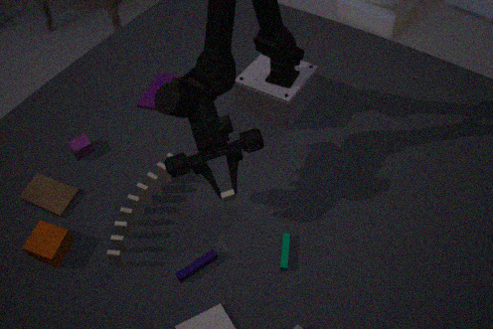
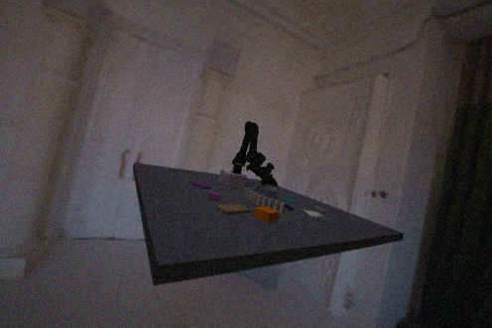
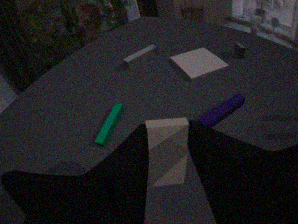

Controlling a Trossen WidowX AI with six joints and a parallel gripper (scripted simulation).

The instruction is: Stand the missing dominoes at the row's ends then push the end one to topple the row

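Note:
My gripper (image 1: 228,193) (image 2: 274,184) (image 3: 166,129) is shut on a pale domino (image 1: 227,193) (image 3: 168,157), held between the fingertips. In the top view it is to the right of the row of standing dominoes, apart from them; its height above the table is hard to tell. The row (image 1: 133,198) (image 2: 268,201) is a curve of several pale upright dominoes, running from the near left end domino (image 1: 113,252) up to the far end, which is partly hidden behind the gripper's body in the top view. The wrist view does not show the row itself.
A purple bar (image 1: 197,265) (image 3: 222,110) and a green bar (image 1: 285,251) (image 3: 109,125) lie nearer the camera. An orange block (image 1: 47,241) (image 2: 266,213), a tan slab (image 1: 50,194) and a magenta cube (image 1: 81,144) are left of the row. A white slab (image 1: 211,319) (image 3: 199,62) lies nearer the camera than the purple bar.

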